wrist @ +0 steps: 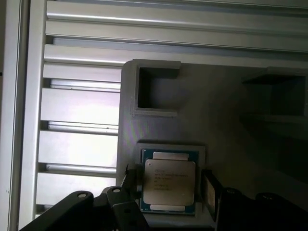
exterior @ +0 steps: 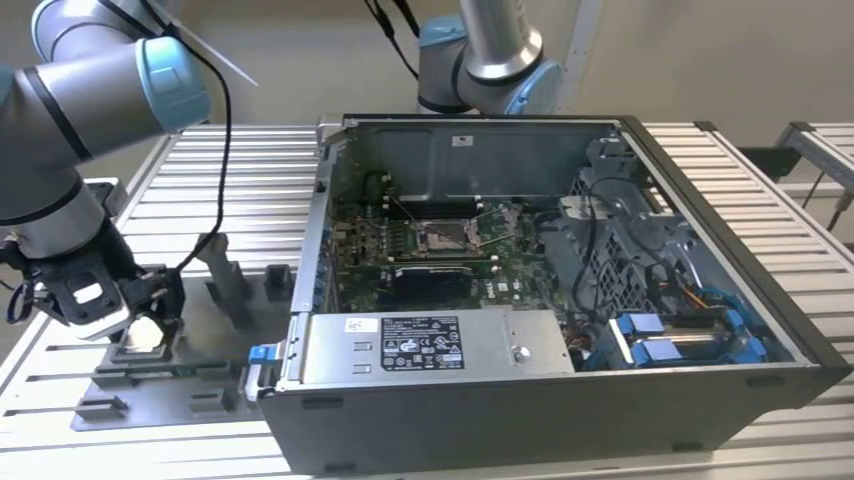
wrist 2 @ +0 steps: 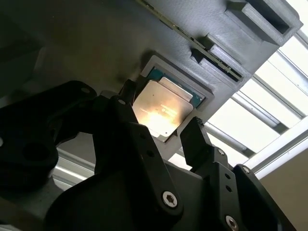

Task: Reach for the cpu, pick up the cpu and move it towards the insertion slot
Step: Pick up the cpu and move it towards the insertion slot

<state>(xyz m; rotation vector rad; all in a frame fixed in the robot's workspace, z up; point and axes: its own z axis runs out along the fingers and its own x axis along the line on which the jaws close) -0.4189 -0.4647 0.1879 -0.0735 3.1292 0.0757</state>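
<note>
In the exterior view, the gripper [exterior: 144,325] is held low over the grey fixture [exterior: 200,372] at the exterior view's left, far from the insertion slot [exterior: 441,237]. In the second wrist view, the cpu [wrist 2: 163,108] is seated flat in that fixture, lid up, between spread fingers [wrist 2: 197,139]; the reach is judged done, the grasp not. In the first wrist view, its slightly longer edges run alongside the fingers, so even closing is called for.

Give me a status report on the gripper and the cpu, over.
Open gripper straddling the cpu, fingers either side. The cpu seated in its grey holder, not lifted. Nothing over it; insertion slot off in the computer case.
</note>
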